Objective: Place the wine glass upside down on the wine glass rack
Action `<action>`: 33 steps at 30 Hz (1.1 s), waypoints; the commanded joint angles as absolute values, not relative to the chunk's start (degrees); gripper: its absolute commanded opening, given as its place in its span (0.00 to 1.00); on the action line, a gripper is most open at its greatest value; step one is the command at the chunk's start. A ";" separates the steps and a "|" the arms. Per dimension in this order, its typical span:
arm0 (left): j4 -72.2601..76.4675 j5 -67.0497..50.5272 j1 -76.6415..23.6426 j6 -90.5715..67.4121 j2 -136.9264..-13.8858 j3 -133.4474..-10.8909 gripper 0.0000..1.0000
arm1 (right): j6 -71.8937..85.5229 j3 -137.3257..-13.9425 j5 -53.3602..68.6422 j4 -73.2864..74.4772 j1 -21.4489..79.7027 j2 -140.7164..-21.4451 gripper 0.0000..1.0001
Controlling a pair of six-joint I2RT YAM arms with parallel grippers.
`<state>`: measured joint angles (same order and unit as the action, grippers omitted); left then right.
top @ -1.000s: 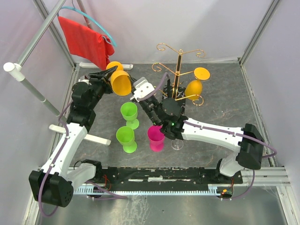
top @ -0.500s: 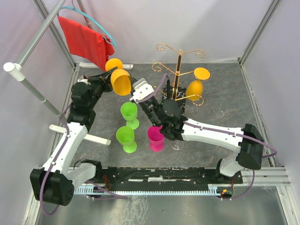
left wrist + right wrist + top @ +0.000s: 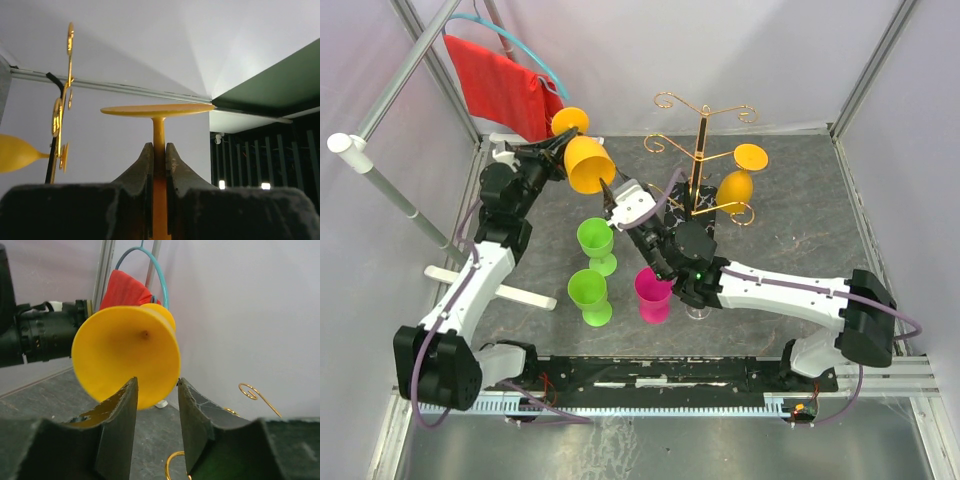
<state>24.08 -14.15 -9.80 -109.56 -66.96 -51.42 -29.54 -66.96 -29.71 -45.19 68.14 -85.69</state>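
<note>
Over grey tabletop (image 3: 800,220), the yellow wine glass (image 3: 588,165) is being clamped at its stem by the left gripper (image 3: 159,150), right gripper (image 3: 156,390) open alongside; wine glass rack (image 3: 699,150) not yet reached.

The left arm (image 3: 470,290) reaches from the near-left corner of the table (image 3: 800,210) toward its far-left corner. The left gripper (image 3: 159,150) is clamped on the stem of an orange wine glass (image 3: 588,165). The right arm (image 3: 780,290) stretches from the near-right corner across the middle. The right gripper (image 3: 156,382) has its fingers parted and points at the glass's mouth.
</note>
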 commanded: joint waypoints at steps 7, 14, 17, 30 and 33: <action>39.00 -17.88 -5.80 -93.58 -75.55 -64.41 0.03 | -28.89 -60.32 -34.71 -42.86 69.14 -75.48 0.73; 36.00 -20.85 -4.91 -65.06 -78.05 -72.74 0.03 | -22.01 -62.30 -37.60 -16.94 69.26 -63.24 0.78; 38.20 -22.45 -4.91 -54.31 -78.92 -73.13 0.03 | -19.17 -63.96 -38.98 -7.21 69.24 -58.87 0.77; 59.06 -4.44 -16.61 -9.95 -81.67 -58.04 0.03 | -12.49 -62.87 -42.14 9.05 69.27 -45.37 0.85; 68.63 -3.13 -19.62 -5.36 -86.13 -56.26 0.03 | -12.43 -62.82 -42.53 11.18 69.32 -44.58 0.86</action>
<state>51.11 -8.16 -15.88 -21.76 -82.06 -57.80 -14.02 -61.54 -41.17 7.01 68.97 -45.76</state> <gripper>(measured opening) 0.132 0.853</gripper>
